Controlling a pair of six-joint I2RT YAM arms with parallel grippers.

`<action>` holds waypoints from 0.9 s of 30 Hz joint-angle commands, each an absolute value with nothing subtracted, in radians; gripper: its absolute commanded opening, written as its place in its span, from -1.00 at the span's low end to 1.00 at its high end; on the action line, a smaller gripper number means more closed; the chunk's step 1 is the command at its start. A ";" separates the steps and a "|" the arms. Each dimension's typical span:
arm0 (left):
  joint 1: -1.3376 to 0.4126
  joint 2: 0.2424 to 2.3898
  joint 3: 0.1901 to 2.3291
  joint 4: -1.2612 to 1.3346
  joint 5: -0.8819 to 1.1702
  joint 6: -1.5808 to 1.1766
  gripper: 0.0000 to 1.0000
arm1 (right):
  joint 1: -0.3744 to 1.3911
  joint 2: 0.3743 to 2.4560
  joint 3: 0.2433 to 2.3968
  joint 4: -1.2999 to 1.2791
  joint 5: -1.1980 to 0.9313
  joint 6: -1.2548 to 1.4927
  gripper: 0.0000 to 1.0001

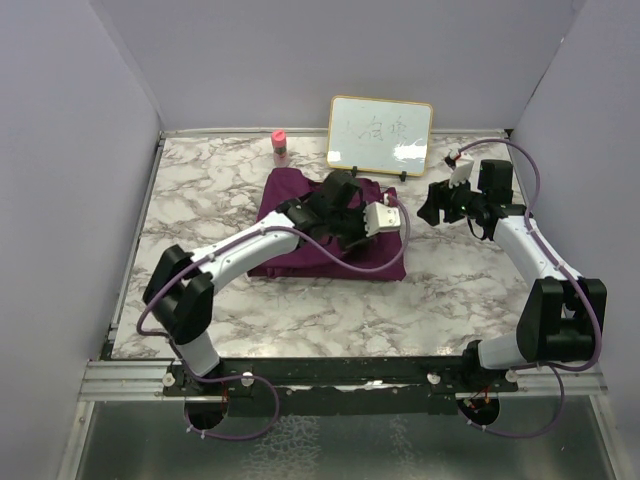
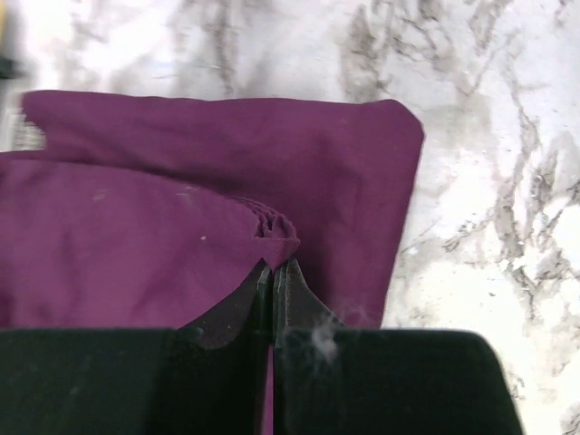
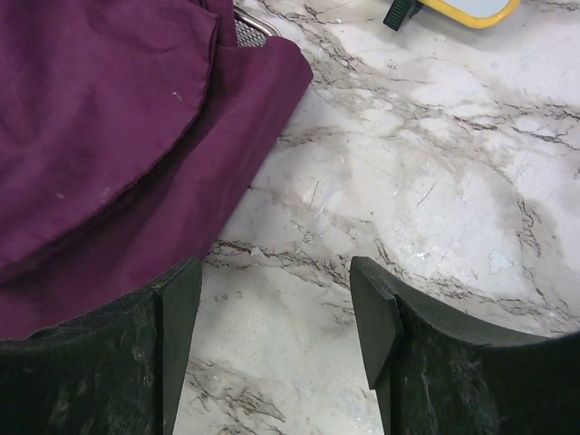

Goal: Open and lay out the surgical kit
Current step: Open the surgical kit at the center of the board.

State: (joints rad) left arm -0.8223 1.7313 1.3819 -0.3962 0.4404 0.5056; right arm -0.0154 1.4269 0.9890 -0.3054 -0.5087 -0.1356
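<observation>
Cloth is what you see most: a big purple cloth (image 1: 285, 190) lies folded in a bundle on the marble worktop (image 1: 200, 200), near the middle and a bit toward the back. It is closed up, so most of what is inside stays hidden. Only one small corner of a wire tray (image 3: 249, 29) peeks out from under a fold at the back right of the bundle.

The left arm reaches over the bundle. The left pincer (image 2: 274, 276) is squeezed tight, its two black fingers pressed together on a little bunch of the purple cloth. The cloth puckers into small wrinkles right at the tips. Past it, the cloth runs out to one rounded corner, and then comes bare marble.

The right arm stays off to the right side. The right pincer (image 3: 272, 281) is spread wide and holds nothing. It hangs over bare marble, just beside the right edge of the cloth, not touching it.

Behind the bundle a whiteboard (image 1: 380, 133) with a yellow frame stands up at the back. A small bottle (image 1: 280, 145) with a pink cap stands to its left.
</observation>
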 commanded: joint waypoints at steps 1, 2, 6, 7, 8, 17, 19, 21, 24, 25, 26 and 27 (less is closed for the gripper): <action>-0.769 1.574 1.364 -0.411 0.332 0.554 -1.00 | -0.023 1.389 0.988 -0.289 -0.524 -0.192 0.32; -0.749 1.550 1.362 -0.413 0.324 0.552 -1.00 | -0.023 1.385 0.985 -0.287 -0.527 -0.196 0.32; -0.640 1.456 1.359 -0.434 0.227 0.528 -1.00 | -0.023 1.377 0.983 -0.286 -0.528 -0.205 0.32; -0.611 1.427 1.358 -0.438 0.179 0.517 -1.00 | -0.023 1.376 0.984 -0.288 -0.525 -0.206 0.32; -0.578 1.395 1.345 -0.439 0.124 0.508 -1.00 | -0.023 1.375 0.987 -0.291 -0.524 -0.208 0.31; -0.195 0.950 0.949 -0.264 -0.602 0.661 -1.00 | -0.022 1.383 1.066 -0.370 -0.577 -0.232 0.27; -0.118 0.873 0.787 -0.181 -0.690 0.716 -1.00 | -0.021 1.389 1.083 -0.388 -0.610 -0.247 0.27; -0.043 0.823 0.648 -0.100 -0.718 0.756 -1.00 | -0.015 1.401 1.098 -0.404 -0.637 -0.264 0.27; 0.065 0.816 0.517 0.002 -0.734 0.803 -1.00 | -0.002 1.428 1.123 -0.423 -0.673 -0.285 0.27; 0.105 0.825 0.493 0.029 -0.729 0.816 -1.00 | 0.005 1.436 1.125 -0.425 -0.683 -0.288 0.27; 0.142 0.837 0.465 0.049 -0.718 0.819 -1.00 | 0.013 1.445 1.128 -0.426 -0.691 -0.289 0.27; 0.185 0.849 0.448 0.067 -0.692 0.821 -1.00 | 0.022 1.455 1.130 -0.428 -0.699 -0.291 0.27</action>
State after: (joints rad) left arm 0.0711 0.8253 0.5186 -0.0963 -0.6292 0.7486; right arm -0.0048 1.4147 1.0981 -0.3931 -0.6193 -0.2565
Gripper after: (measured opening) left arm 0.028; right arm 0.635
